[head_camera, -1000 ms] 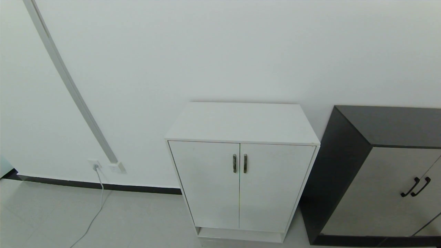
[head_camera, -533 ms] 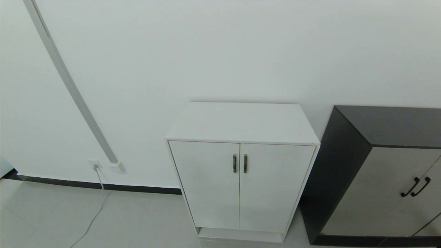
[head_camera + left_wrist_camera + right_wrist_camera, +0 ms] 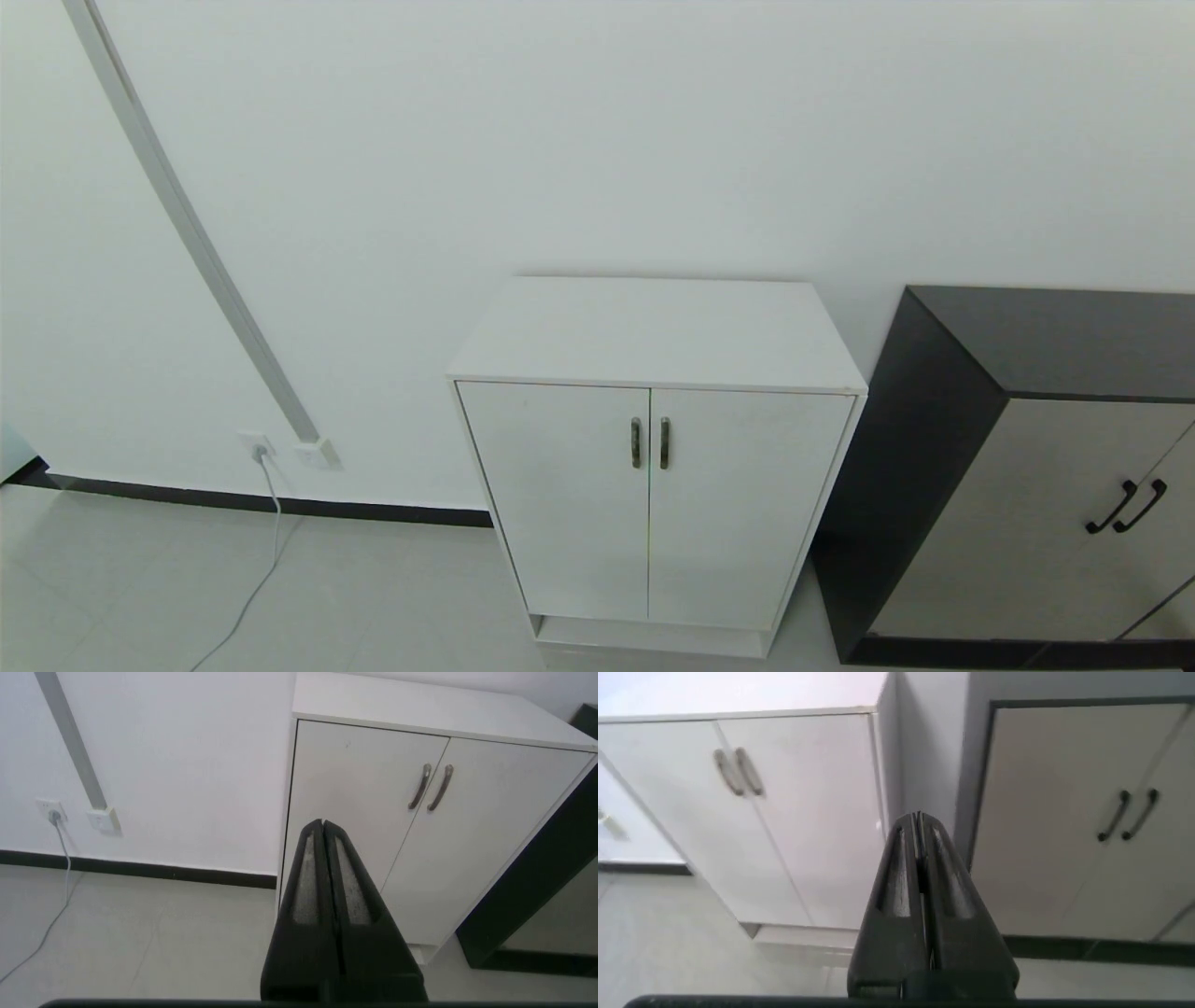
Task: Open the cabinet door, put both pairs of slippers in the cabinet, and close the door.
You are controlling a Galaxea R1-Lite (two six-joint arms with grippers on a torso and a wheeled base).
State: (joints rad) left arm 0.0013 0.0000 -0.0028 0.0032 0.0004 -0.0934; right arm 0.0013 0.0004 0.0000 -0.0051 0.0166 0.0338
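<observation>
Here, the white cabinet (image 3: 653,336) is standing in the lower middle of the head view, against the wall (image 3: 597,140), with both doors (image 3: 560,504) sitting closed and two handles (image 3: 636,442) side by side. A black cabinet (image 3: 934,448) is standing just beside it at the lower right. The left pincer (image 3: 322,826) and the right pincer (image 3: 918,819) are each sitting pinched tight together, holding nothing, away from the doors.

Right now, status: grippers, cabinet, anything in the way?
Left gripper, right gripper: jaws shut, empty. White cabinet doors both closed. Black cabinet close on its right.
</observation>
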